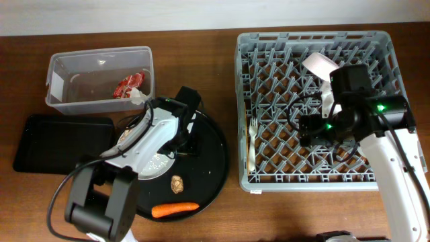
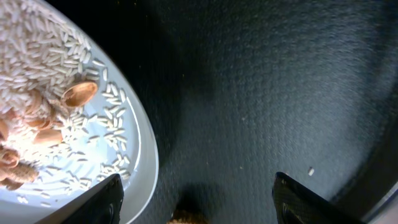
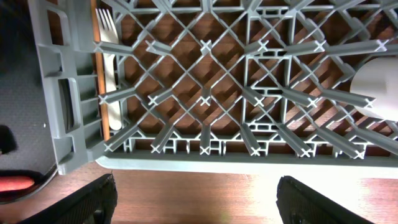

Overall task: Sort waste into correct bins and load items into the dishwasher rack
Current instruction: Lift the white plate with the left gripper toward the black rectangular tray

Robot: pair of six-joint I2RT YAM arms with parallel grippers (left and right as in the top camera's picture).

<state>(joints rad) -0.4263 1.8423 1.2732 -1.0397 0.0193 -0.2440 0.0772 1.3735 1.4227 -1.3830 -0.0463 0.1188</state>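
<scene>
Grey lattice rack (image 1: 302,183) right: pale fork (image 1: 252,144) along left wall, white cup (image 1: 319,65) far side. Clear tub (image 1: 87,84) far left holds red wrapper (image 1: 127,85). Round black tray (image 1: 211,161) centre: white plate (image 2: 134,149) with rice, carrot (image 1: 175,209), brown lump (image 1: 177,183). Left gripper (image 2: 199,202) spread wide, empty, over tray; right gripper (image 3: 196,199) spread wide, empty, over rack

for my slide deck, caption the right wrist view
Open right claw hovering over the grey dishwasher rack, a pale fork lying inside by one wall

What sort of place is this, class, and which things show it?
Probably a robot test bench staged as a dish-clearing station: a grey dishwasher rack on a wooden table, a clear tub with a red wrapper in it, and a plate of rice scraps on a round black tray.
</scene>
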